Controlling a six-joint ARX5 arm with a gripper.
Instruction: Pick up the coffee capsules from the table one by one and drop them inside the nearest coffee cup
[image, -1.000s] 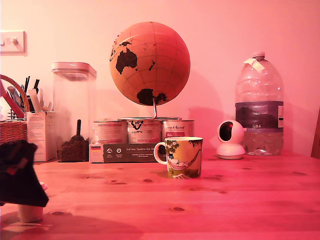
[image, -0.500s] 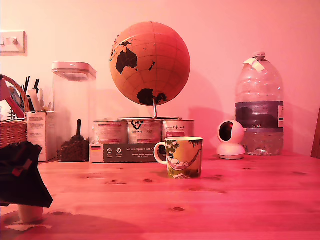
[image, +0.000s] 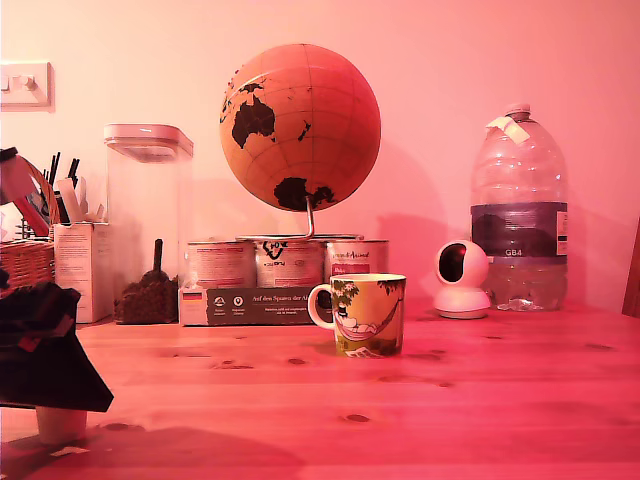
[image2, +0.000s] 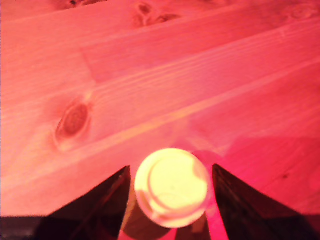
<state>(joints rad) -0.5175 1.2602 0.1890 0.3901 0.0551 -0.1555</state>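
Table (image: 480, 400): wooden planks with clear grain and dark knots, all washed in pink-red light
Capsule (image: 60, 424): small pale pod standing on the table at the exterior view's near left corner; from the wrist view (image2: 171, 186) its round top sits in the gap between the two dark fingers
Claw (image2: 171, 200): jaws spread, one finger on each side of the capsule with a sliver of gap either side, not pressing it as far as can be seen
Arm (image: 45, 350): dark bulk low at the exterior view's left edge, hanging right over the capsule
Mug (image: 360, 314): yellow-green with a hammock drawing, handle toward the exterior view's left, mid-table and well apart from the capsule
Behind the mug: a row of tins (image: 285, 262) on a dark labelled box, a globe (image: 300, 127) on a stand above them
Far left: clear lidded canister (image: 148, 222), wicker basket (image: 25, 262)
Far right: small white camera (image: 462, 279), big water bottle (image: 518, 210)
Wall (image: 440, 60): plain, with a switch plate (image: 24, 85) at upper left
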